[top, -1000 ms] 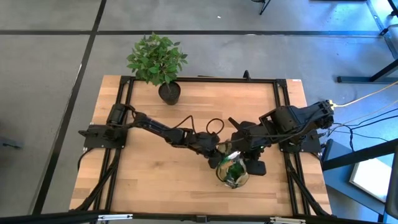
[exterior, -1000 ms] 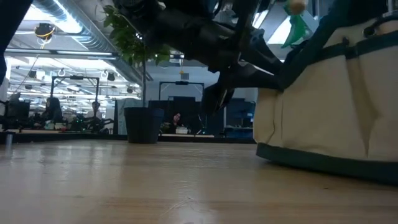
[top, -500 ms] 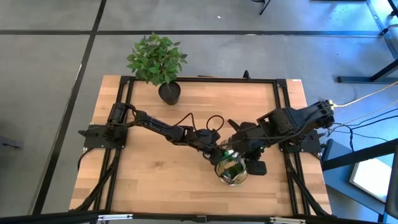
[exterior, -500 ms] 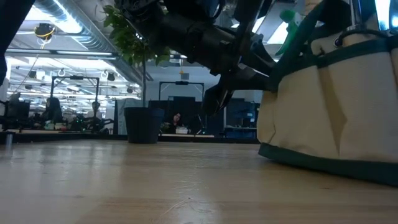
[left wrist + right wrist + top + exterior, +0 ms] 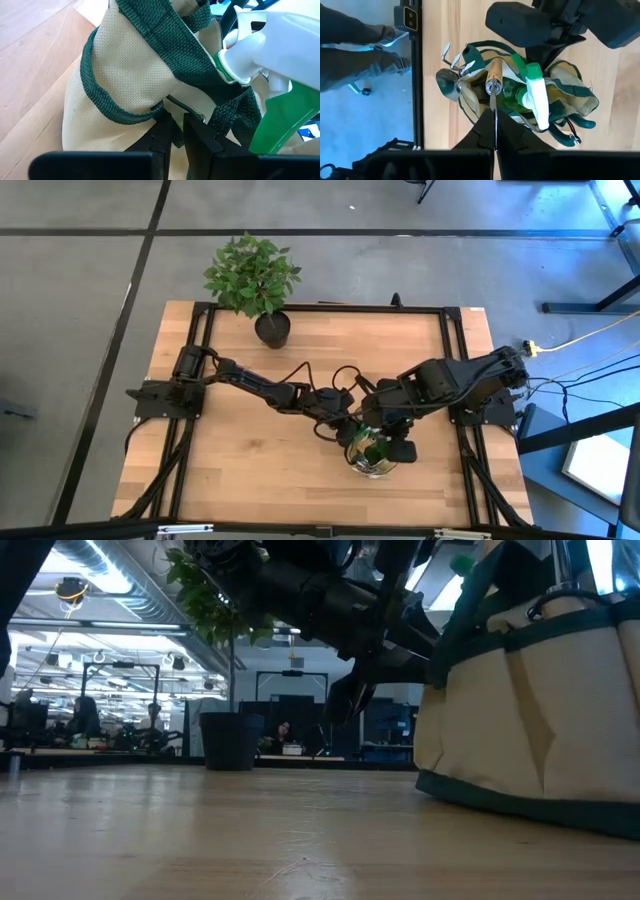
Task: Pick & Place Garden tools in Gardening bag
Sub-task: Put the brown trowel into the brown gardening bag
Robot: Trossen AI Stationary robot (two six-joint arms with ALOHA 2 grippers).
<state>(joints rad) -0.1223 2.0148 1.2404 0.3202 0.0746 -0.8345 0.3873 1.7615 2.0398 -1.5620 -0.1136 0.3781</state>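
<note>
Two grippers meet over the gardening bag, a round tan tote with green trim standing near the front edge of the table, right of centre. Inside it stand a green spray bottle with a white trigger and a wooden-handled tool; metal tool heads (shapes unclear) poke out of a side pocket. Left gripper: fingers almost together, pinching the bag's green handle strap at the rim. Right gripper: directly above the bag, fingers closed, holding the wooden-handled tool by its thin metal shaft. Potted plant: at the table's far edge, well apart.
</note>
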